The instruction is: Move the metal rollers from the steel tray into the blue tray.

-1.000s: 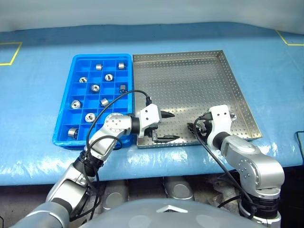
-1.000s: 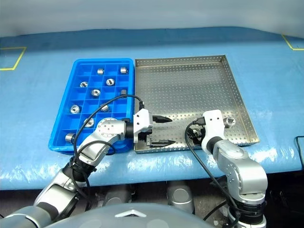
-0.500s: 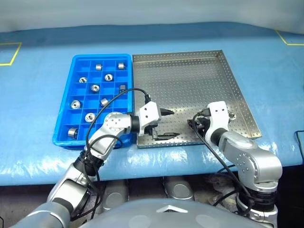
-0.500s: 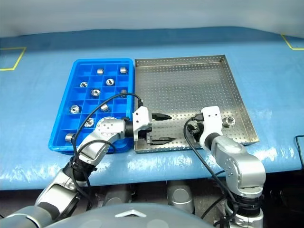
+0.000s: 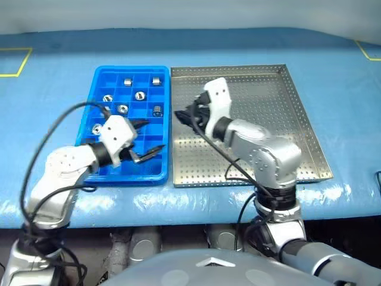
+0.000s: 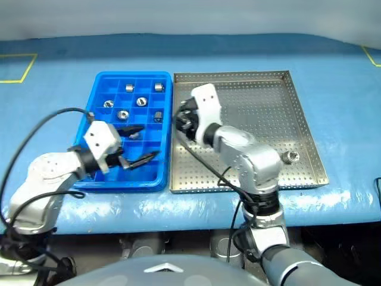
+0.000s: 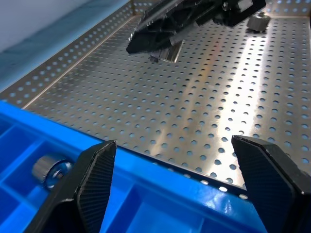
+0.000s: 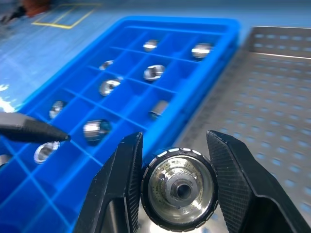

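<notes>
While it hangs wide apart over the near end of the blue tray point(image 5: 95, 89), the left claw point(image 5: 144, 140) has swung left off the steel tray point(image 5: 309, 128). Beyond it, several rollers point(image 5: 122, 109) sit in compartments. To its right, the right claw point(image 8: 176, 182), clamped on a roller point(image 8: 178, 189), has lifted to the steel tray's left edge, so a drop looks near. One roller point(image 6: 291, 157) remains behind it; the tabletop point(image 5: 47, 107) offers no obstacle.
</notes>
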Motion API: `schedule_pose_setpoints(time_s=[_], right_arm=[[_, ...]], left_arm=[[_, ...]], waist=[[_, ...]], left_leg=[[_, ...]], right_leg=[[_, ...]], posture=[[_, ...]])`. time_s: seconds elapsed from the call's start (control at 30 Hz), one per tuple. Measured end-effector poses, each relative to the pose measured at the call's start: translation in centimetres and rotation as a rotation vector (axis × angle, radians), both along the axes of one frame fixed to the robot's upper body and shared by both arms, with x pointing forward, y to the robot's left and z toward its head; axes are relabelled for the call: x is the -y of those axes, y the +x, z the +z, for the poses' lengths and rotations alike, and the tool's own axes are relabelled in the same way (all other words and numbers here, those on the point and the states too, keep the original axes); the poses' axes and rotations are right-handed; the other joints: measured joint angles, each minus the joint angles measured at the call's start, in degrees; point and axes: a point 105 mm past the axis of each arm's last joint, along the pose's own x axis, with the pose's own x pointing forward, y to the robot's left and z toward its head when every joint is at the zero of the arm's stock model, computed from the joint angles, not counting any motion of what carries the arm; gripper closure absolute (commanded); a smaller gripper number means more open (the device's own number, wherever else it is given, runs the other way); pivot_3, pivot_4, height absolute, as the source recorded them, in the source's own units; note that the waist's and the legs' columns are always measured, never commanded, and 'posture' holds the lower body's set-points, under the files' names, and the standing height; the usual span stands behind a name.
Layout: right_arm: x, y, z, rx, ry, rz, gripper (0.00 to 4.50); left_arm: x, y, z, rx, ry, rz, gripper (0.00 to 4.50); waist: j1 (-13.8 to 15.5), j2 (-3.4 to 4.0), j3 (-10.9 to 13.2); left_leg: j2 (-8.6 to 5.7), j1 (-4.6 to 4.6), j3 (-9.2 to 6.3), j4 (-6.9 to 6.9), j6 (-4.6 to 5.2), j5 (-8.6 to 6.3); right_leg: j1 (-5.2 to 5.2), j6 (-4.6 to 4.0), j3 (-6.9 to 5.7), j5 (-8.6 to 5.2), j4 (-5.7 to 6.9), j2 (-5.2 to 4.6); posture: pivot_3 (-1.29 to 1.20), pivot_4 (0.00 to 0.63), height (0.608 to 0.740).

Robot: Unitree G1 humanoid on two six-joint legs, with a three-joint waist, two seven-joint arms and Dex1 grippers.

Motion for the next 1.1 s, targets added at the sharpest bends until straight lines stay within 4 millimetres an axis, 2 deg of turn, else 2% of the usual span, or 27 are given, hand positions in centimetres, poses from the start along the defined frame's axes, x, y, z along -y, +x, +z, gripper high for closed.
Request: schedule_pose_setpoints(time_s=[0.07,0.13,0.23,0.33,0.43,0.6,1.1], right_arm=[[-2.2,-0.3,0.0,0.000,0.008,0.074,2.76],[-3.4,-0.6,-0.4,-0.013,0.008,0.115,2.76],[-5.0,-1.4,-0.7,-0.024,0.010,0.179,2.76],[-5.8,-1.9,-0.7,-0.026,0.022,0.215,2.76],[-6.9,-2.7,-0.9,-0.037,0.023,0.256,2.76],[-7.8,-3.8,-2.8,-0.103,0.011,0.298,2.76],[-8.2,-4.9,-5.1,-0.224,0.029,0.309,2.76]], left_arm=[[-1.7,-0.9,0.6,0.002,0.011,0.069,0.37],[-2.6,-1.7,0.8,-0.013,0.021,0.107,0.37],[-3.9,-3.5,0.0,-0.085,0.065,0.149,0.37],[-5.1,-4.8,-0.3,-0.140,0.089,0.194,0.37],[-5.9,-4.9,0.4,-0.111,0.092,0.225,0.37],[-5.7,-5.0,0.3,-0.118,0.082,0.220,0.37],[-4.8,-4.1,-0.3,-0.130,0.064,0.188,0.37]], waist=[[0.8,-0.03,0.0],[1.7,-0.04,0.0],[2.7,-0.12,0.0],[3.4,-0.14,0.0],[3.9,-0.15,0.0],[3.9,-0.15,0.0],[3.7,-0.17,0.0]], left_leg=[[0.01,-0.01,-0.02,-0.03,0.00,0.00],[-0.03,-0.01,-0.02,-0.05,-0.01,0.00],[-0.03,-0.02,0.01,-0.05,-0.02,0.00],[0.02,0.00,-0.03,-0.04,-0.04,0.01],[0.07,0.10,-0.12,-0.04,-0.11,0.06],[0.07,0.12,-0.11,-0.05,-0.14,0.07],[0.10,0.08,-0.13,-0.14,-0.14,0.07]], right_leg=[[-0.02,-0.07,-0.04,-0.01,0.00,-0.01],[-0.03,-0.10,-0.06,-0.01,0.00,-0.06],[-0.02,-0.11,-0.10,-0.02,-0.03,-0.09],[-0.04,-0.09,-0.23,-0.09,-0.01,-0.10],[0.03,-0.17,-0.38,-0.27,0.02,-0.09],[0.08,-0.27,-0.39,-0.31,0.02,-0.10],[-0.05,-0.17,-0.44,-0.21,0.07,-0.08]], posture=[[0.15,0.150,0.740],[0.17,0.150,0.740],[0.19,0.150,0.740],[0.20,0.150,0.740],[0.21,0.150,0.740],[0.21,0.150,0.740],[0.17,0.150,0.740]])
